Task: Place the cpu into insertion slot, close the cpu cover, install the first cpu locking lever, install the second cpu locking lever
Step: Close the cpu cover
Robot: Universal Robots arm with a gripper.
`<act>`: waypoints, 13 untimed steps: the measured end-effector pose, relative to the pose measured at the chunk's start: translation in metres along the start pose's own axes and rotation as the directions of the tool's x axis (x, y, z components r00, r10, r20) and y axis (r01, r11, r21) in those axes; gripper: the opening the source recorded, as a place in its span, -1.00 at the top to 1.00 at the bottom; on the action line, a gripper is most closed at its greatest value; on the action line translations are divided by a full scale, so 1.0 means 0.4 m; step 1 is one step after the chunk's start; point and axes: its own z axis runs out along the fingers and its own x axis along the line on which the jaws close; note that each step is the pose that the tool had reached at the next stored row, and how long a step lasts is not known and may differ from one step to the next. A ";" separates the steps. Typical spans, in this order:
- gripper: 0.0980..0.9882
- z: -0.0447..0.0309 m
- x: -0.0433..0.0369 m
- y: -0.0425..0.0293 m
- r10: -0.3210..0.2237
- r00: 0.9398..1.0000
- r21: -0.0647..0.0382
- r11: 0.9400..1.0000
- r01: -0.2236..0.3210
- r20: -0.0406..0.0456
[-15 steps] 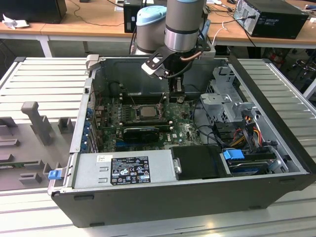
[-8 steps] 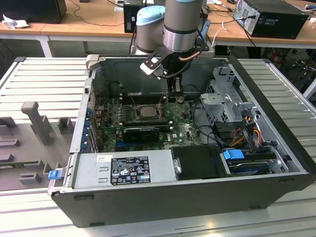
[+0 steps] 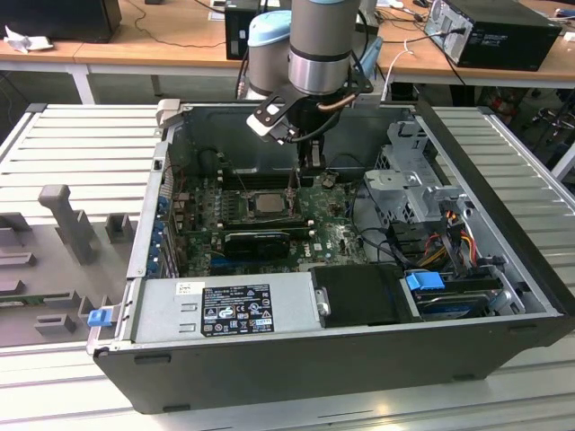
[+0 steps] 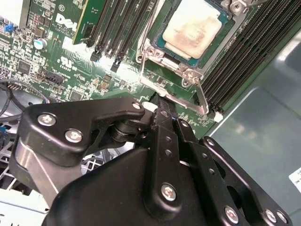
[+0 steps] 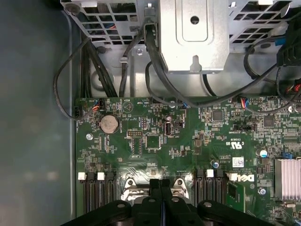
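The cpu (image 4: 193,28), silver-grey with a brownish smear, lies flat in the insertion slot (image 3: 247,205) on the green board; it also appears in the exterior view (image 3: 267,203). The dull-silver cpu cover (image 4: 157,52) stands open at the side of the socket. A thin wire locking lever (image 4: 203,99) runs beside the socket, and in the exterior view a lever (image 3: 292,184) stands upright. My black gripper (image 4: 164,110) is shut, fingers pressed together with nothing between them, its tips at the socket's edge by the lever bar. In the first wrist view the gripper (image 5: 160,182) hovers over the socket hardware.
Long black memory slots (image 4: 117,28) flank the socket on both sides. A black graphics card (image 3: 258,241) sits nearer the power supply (image 3: 225,310). A metal drive cage (image 3: 413,180) with cables (image 3: 449,233) fills the exterior view's right. Case walls surround the board.
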 end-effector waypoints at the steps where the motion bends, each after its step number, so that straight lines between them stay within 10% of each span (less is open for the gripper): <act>1: 0.98 0.000 0.000 -0.002 0.000 1.000 0.000 1.000 0.000 0.000; 13: 0.98 0.008 -0.001 -0.050 -0.001 1.000 0.000 1.000 0.001 0.000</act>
